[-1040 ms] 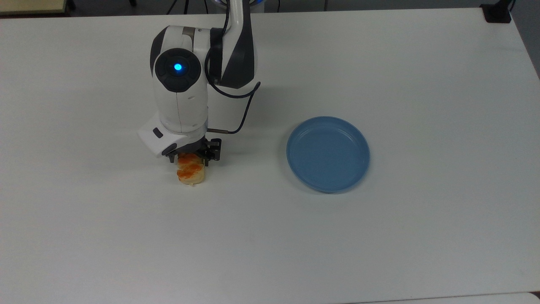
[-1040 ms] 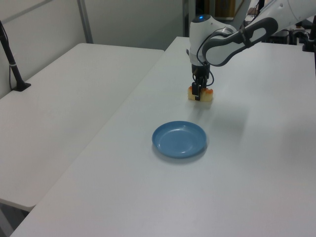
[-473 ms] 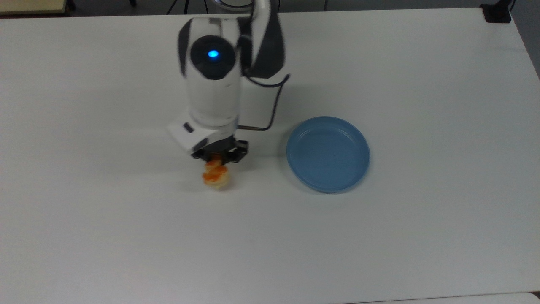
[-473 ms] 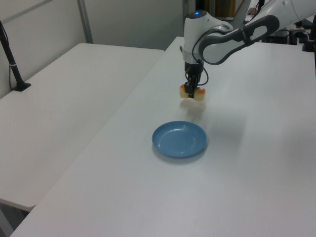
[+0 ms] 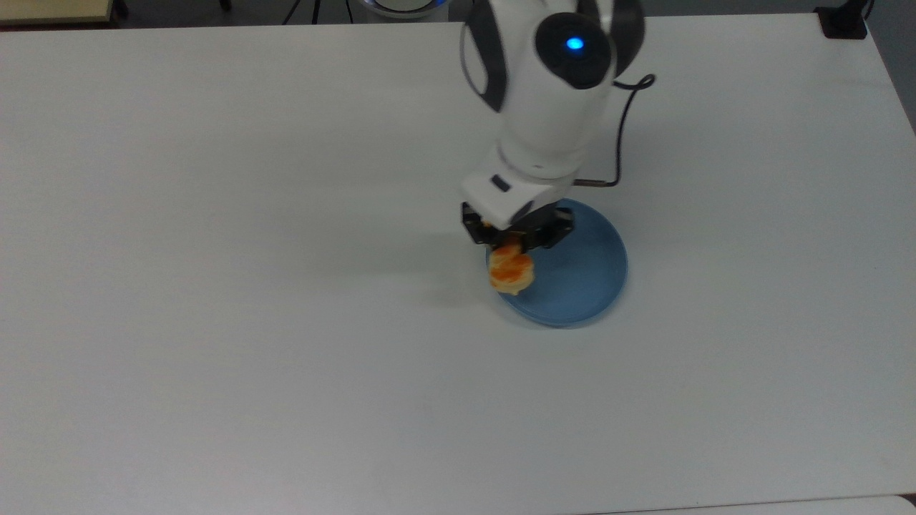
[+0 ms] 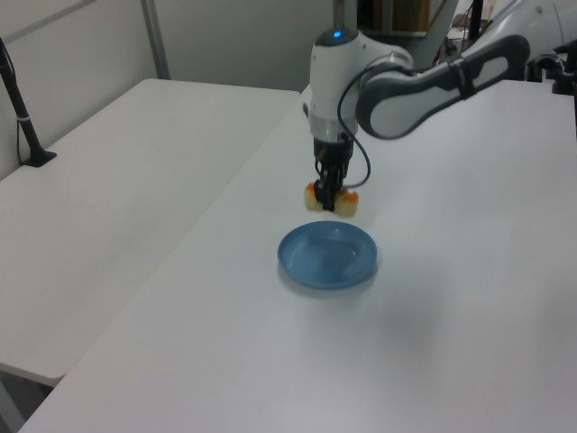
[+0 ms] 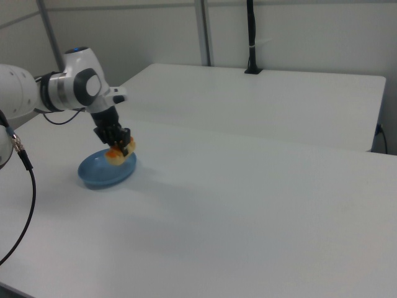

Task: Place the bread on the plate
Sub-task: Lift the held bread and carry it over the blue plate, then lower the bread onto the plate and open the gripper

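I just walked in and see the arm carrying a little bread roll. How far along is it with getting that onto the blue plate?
Picking up looks done: the gripper is shut on the bread, which hangs clear of the table. In hand: carrying it; in the left view it hangs above the plate's far rim. Left: centring it, lowering and letting go.

Upper end of bread (image 5: 511,272) hidden between fingers of gripper (image 5: 517,237) in top view. Plate (image 5: 580,282) rim nearest desk's far edge covered there by gripper. Arm cut off by right view's left edge.
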